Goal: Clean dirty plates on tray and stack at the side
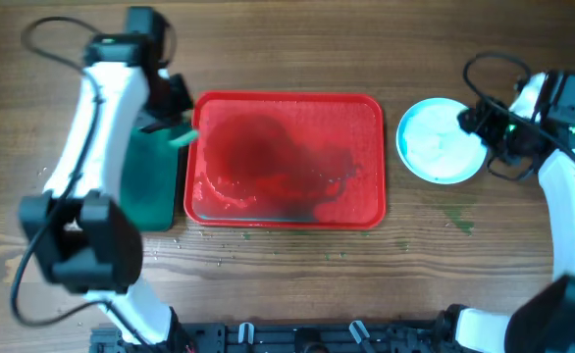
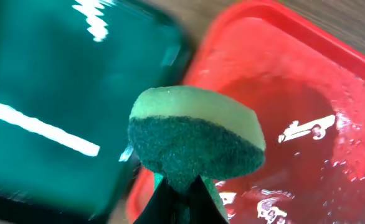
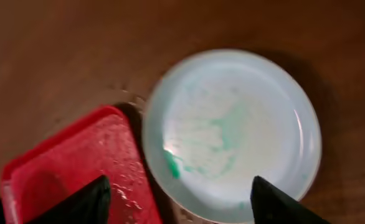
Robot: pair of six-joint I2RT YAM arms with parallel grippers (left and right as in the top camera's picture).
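the red tray [image 1: 286, 98] lies in the middle of the wooden surface [image 1: 297, 270], wet all over, with a film of water and droplets on its floor and no plate in it. the only plate in sight, a pale aqua plate [image 1: 442, 142], sits on the surface just beside the tray's right edge, apart from it in the overhead view. the right wrist view shows a faint green smear [image 3: 217, 140] across its middle and a darker green dab low on its left side. whether other plates lie under it cannot be told. the right end effector [image 3: 179, 180] hovers over this plate with its 2 fingers spread wide and nothing between them. a dark green tray [image 1: 150, 186] lies against the red tray's left side, partly under the left arm. the left end effector [image 2: 181, 190] is clamped on a sponge [image 2: 195, 140], its fingers pinching the lower edge. the sponge's dark green scouring face is turned to the wrist camera, with a band of pale yellow-green foam above it. in the overhead view the sponge hangs over the seam where the 2 trays meet, near their upper corners. small water drops dot the surface below the red tray.
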